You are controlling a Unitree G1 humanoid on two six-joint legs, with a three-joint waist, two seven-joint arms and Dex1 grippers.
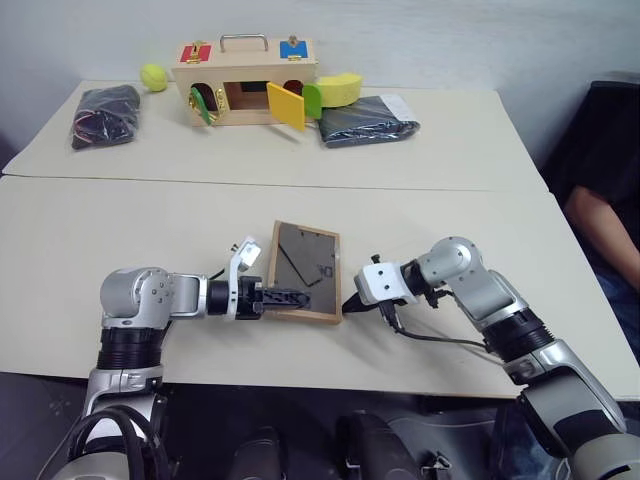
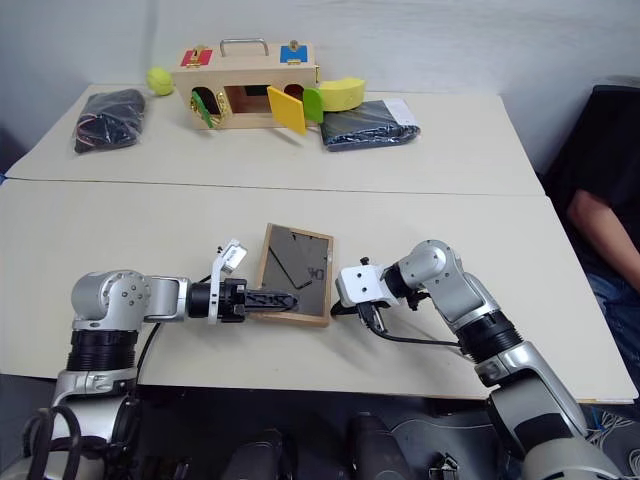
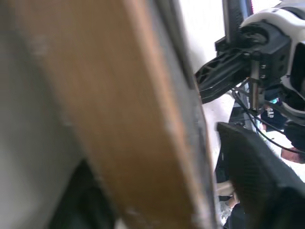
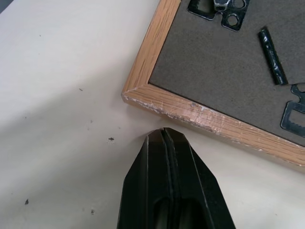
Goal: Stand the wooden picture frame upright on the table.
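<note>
The wooden picture frame point(image 1: 305, 265) lies on the table point(image 1: 150, 230) with its dark grey back panel facing up, between my two arms. My left gripper point(image 1: 290, 297) reaches in from the left along the frame's near edge and is closing on that edge. In the left wrist view the light wood point(image 3: 119, 119) sits between the fingers. My right gripper point(image 1: 350, 303) is shut and holds nothing. Its tip point(image 4: 164, 133) rests just off the frame's near right corner point(image 4: 143, 90), which looks scuffed.
On the far table stand a wooden box with a handle point(image 1: 245, 82), a yellow-green ball point(image 1: 153, 76), a black bag point(image 1: 105, 115), a yellow sponge point(image 1: 340, 88) and a dark folded bag point(image 1: 368, 120). A person point(image 1: 600, 220) sits at the right edge.
</note>
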